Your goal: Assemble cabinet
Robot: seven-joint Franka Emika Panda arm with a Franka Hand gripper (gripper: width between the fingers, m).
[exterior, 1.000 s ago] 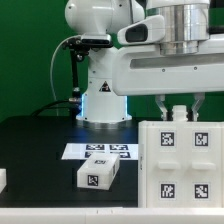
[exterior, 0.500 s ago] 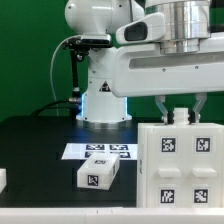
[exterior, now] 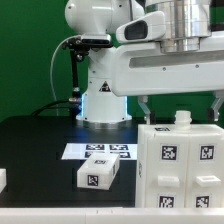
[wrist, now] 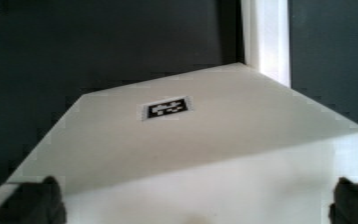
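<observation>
The gripper (exterior: 180, 106) hangs released, fingers wide apart, above the cabinet (exterior: 180, 160). To grasp well, I judge it should descend centred, straddling the top squarely before clenching.

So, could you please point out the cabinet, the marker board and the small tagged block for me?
cabinet (exterior: 180, 165), exterior view, on its tagged front panel.
marker board (exterior: 100, 151), exterior view, on its tagged top face.
small tagged block (exterior: 99, 175), exterior view, on its top face.
</observation>
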